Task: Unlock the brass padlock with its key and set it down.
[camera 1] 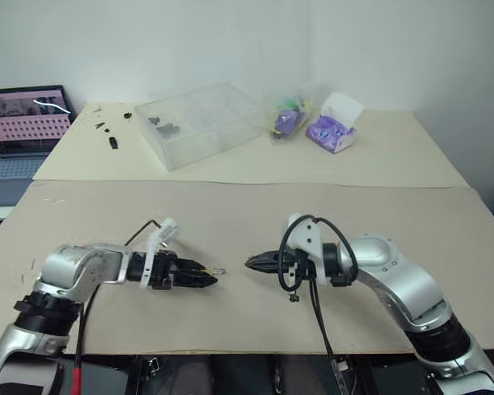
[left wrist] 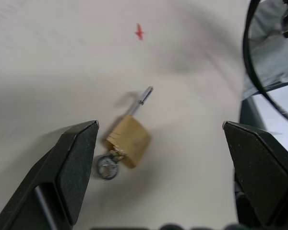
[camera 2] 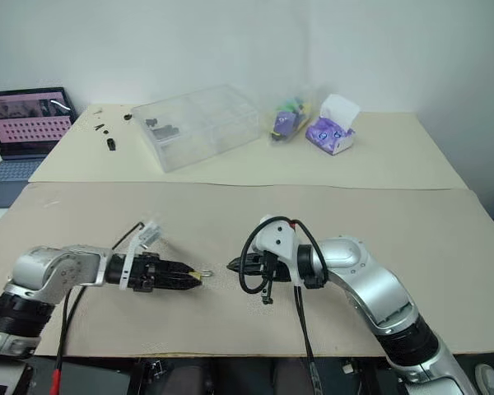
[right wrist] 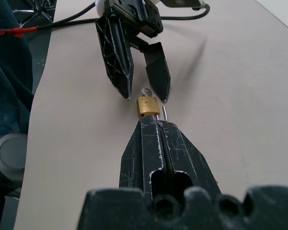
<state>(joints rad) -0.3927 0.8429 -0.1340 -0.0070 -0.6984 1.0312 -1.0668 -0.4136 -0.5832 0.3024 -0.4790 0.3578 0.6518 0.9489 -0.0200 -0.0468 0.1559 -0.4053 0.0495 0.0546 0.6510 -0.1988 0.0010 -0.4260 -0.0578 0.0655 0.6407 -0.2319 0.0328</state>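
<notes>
The brass padlock (left wrist: 128,140) lies on the tan table, its thin silver shackle (left wrist: 140,98) sticking out of one end. The key (left wrist: 107,167) shows as a small silvery ring at the padlock's other end. My left gripper (camera 1: 206,280) is open just over the table, and its two black fingers (left wrist: 77,158) stand wide on either side of the padlock without touching it. My right gripper (camera 1: 253,262) is shut with nothing in it. It points at the padlock (right wrist: 148,106) from the opposite side, a short gap away.
A clear plastic box (camera 1: 199,122) sits at the back of the table, with small black parts (camera 1: 113,140) to its left. A bag (camera 1: 288,115) and a purple packet (camera 1: 331,132) lie to its right. A laptop (camera 1: 20,132) stands at the far left.
</notes>
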